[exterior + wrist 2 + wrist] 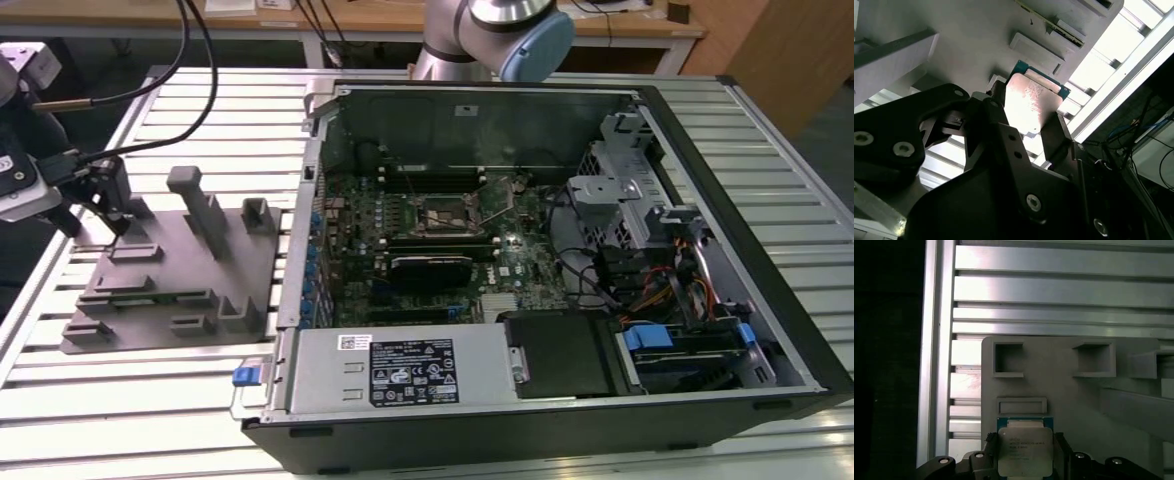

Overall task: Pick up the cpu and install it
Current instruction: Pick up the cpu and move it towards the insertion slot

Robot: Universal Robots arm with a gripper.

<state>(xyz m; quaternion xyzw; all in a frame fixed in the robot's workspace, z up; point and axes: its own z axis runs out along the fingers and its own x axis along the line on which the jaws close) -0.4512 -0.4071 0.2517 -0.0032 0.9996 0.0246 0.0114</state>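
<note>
While the gripper (114, 218) hangs over the far left part of the grey block (174, 275), at the exterior view's left, its two dark fingers (1056, 140) are pinching the cpu (1023, 452). In both wrist views the little square chip sits right between the fingers, and each finger touches one side of it. Its top is shiny silver, and a thin green rim peeks out at one edge. The chip is held up above the block.

In the first wrist view the chip is just beside a long, low frame (1021, 405) on the block. Two square pockets (1008, 359) are a bit farther off.

The grey block has one tall post (190, 195) that stands up straight. It lies on a silver table (787, 150) made of long metal slats.

At the exterior view's right, a big black computer case (801, 350) lies open on the same table. A green board (354, 215) is inside it. A dark square socket (447, 215) with a thin metal lever sits on that board. The socket is well apart from the chip.

The robot arm (501, 30) stands at the far side of the table, behind the case.
</note>
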